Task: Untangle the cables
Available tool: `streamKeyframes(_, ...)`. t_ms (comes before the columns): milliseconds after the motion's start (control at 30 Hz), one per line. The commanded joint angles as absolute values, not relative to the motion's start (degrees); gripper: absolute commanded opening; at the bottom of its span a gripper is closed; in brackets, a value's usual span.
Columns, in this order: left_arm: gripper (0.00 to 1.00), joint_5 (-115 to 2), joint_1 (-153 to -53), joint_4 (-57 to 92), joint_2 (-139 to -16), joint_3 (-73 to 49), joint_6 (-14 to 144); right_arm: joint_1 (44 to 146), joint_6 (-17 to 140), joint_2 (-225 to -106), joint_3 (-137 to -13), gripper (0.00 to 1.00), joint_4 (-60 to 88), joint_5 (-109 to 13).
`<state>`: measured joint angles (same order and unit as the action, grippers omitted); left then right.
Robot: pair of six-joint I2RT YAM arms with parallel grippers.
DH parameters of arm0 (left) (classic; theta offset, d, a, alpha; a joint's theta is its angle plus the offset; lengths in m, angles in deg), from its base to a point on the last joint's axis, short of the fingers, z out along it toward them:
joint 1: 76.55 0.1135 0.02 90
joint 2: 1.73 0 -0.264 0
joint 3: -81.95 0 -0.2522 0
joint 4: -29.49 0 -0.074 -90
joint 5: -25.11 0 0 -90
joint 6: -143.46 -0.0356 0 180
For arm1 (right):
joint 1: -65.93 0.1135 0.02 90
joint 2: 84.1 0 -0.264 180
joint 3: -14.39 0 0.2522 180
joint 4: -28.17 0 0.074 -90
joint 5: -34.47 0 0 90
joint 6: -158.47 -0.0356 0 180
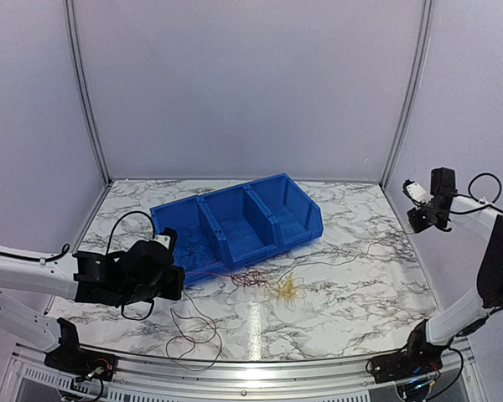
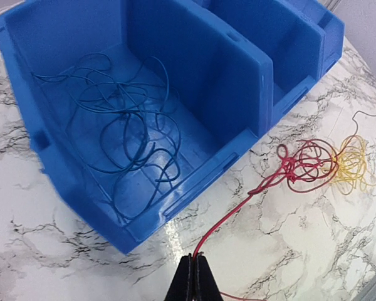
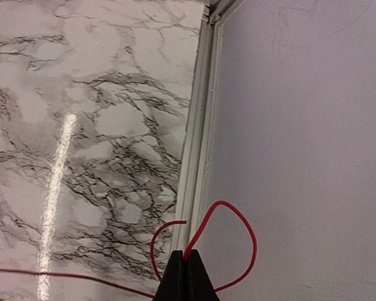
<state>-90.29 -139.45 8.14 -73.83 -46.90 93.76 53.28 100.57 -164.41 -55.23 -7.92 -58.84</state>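
My left gripper (image 2: 199,256) is shut on a red cable (image 2: 229,212) that runs up right to a knotted red bundle (image 2: 304,164) tangled with a yellow bundle (image 2: 354,166) on the marble table. In the top view the left gripper (image 1: 178,283) sits beside the bin's near corner; the red bundle (image 1: 250,277) and yellow bundle (image 1: 287,289) lie in the middle. A dark blue cable (image 2: 128,122) lies loose in the bin's left compartment. My right gripper (image 3: 186,256) is shut on the red cable's end, which loops (image 3: 238,251) beside the wall; it (image 1: 419,213) is raised at the far right.
A blue three-compartment bin (image 1: 260,219) lies across the middle of the table, also in the left wrist view (image 2: 194,75). A loose thin wire loop (image 1: 193,331) lies near the front edge. The right wall and its rail (image 3: 197,144) are close to the right gripper.
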Motion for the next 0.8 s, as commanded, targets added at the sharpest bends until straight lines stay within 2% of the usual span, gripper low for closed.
streamKeyframes(0, 0.00, -94.79, -139.59, 0.15, -65.97, -49.70, 95.03, 48.94, 99.55, -167.04, -59.79, 0.00, -2.39, -63.73)
streamKeyframes(167, 0.00, -95.03, -139.61, -1.48, -62.30, -50.95, 95.80, 46.77, 98.38, -169.60, -62.94, 0.00, -2.92, -62.43)
streamKeyframes(333, 0.00, -98.19, -139.66, -9.74, -60.20, -49.88, 99.04, 46.77, 98.83, -170.80, -63.33, 0.00, -0.28, -64.94)
streamKeyframes(600, 0.00, -108.05, -139.69, -30.38, -45.06, -50.42, 111.82, 46.77, 99.79, -174.28, -63.27, 0.00, 3.91, -70.20)
streamKeyframes(767, 0.00, -108.70, -139.83, -32.03, -40.29, -47.96, 111.67, 46.79, 100.20, -174.72, -63.25, 0.00, 5.02, -71.85)
